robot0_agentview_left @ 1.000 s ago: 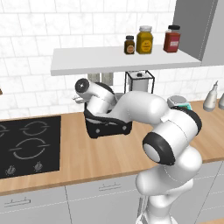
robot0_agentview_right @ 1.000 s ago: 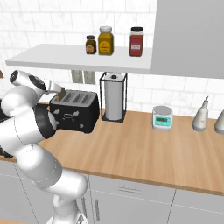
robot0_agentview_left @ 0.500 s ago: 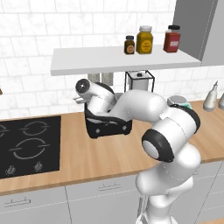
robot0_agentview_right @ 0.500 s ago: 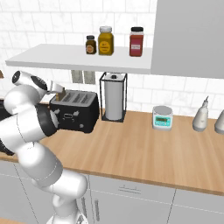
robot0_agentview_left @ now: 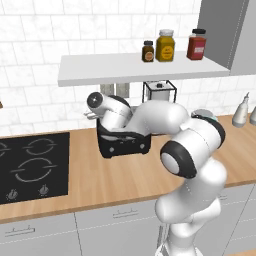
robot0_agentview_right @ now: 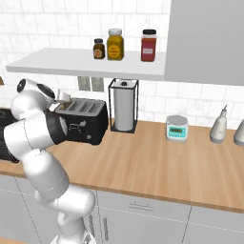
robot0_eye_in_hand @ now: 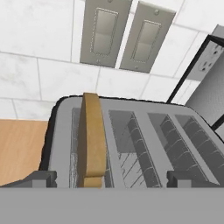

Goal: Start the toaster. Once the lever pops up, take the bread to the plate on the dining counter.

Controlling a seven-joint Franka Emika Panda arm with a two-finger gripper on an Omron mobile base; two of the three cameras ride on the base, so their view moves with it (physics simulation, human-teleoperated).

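Toaster (robot0_agentview_right: 83, 120) located left of centre in the right base view, on the wood worktop (robot0_agentview_right: 157, 164), backed against the tiled wall below the shelf (robot0_agentview_right: 86, 64). Bread (robot0_eye_in_hand: 92, 138) seated upright in the leftmost slot, centre left of the hand view, top edge standing proud of the silvery top; judged raised enough for gripping. Same slice visible as a small tan tab (robot0_agentview_right: 64, 97) at the upper left corner of the toaster in the right base view.

Gripper (robot0_eye_in_hand: 111, 178) positioned above the toaster, pointing down at the slots, jaws spread to full width, nothing held. Left fingertip (robot0_eye_in_hand: 41, 178) at bottom left, right fingertip (robot0_eye_in_hand: 186, 178) at bottom right; bread nearer the left one, off the midline. Alignment judged preparatory for straddling the slice, with a sideways correction needed first.

Lever position: cannot tell. Plate and dining counter still to be reached.

Paper-towel stand (robot0_agentview_right: 124, 105) just right of the toaster; clearance to be respected.
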